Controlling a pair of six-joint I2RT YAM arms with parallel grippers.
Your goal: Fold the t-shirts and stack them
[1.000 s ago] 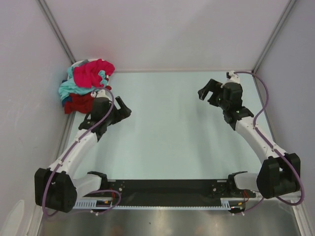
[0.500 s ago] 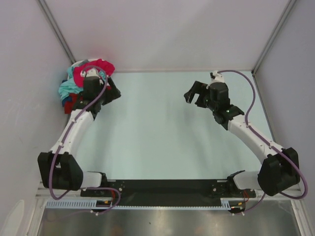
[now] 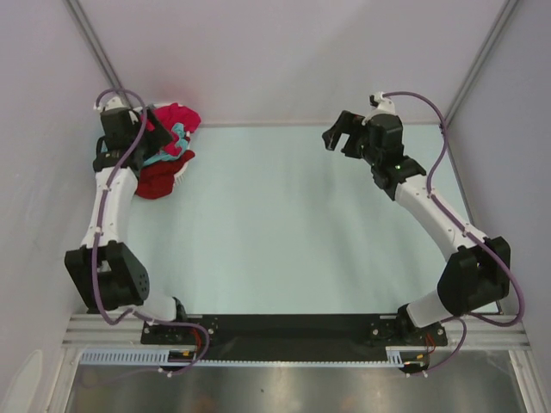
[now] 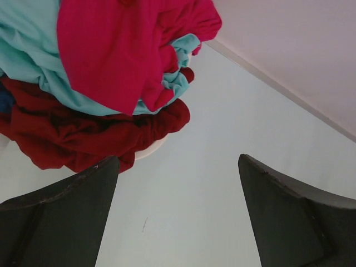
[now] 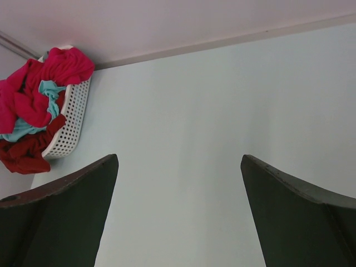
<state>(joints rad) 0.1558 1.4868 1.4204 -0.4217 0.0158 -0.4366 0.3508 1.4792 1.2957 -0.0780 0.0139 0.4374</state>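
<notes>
The t-shirts lie bunched in a pile in the far left corner, in a small white basket [image 5: 73, 117]. A crimson-pink shirt [image 3: 178, 119] is on top, a light teal one [image 3: 178, 135] under it, and a dark maroon one [image 3: 160, 181] hangs over the front. The left wrist view shows the pink shirt [image 4: 111, 50], the teal [image 4: 33, 61], the maroon [image 4: 83, 133] and a bit of dark blue [image 4: 4, 103]. My left gripper [image 3: 162, 144] is open and empty, right over the pile's near edge [image 4: 178, 161]. My right gripper [image 3: 338, 139] is open and empty, high at the far right [image 5: 179, 158].
The pale green table [image 3: 284, 224] is walled on the left, far and right sides. The basket's white rim [image 4: 147, 149] peeks out below the maroon shirt. A black rail [image 3: 293, 327] runs along the near edge between the arm bases.
My left arm has swung left and away from me, up to the shirt pile in the corner. My right gripper has shifted left, then back toward the far wall. Both stay open.
</notes>
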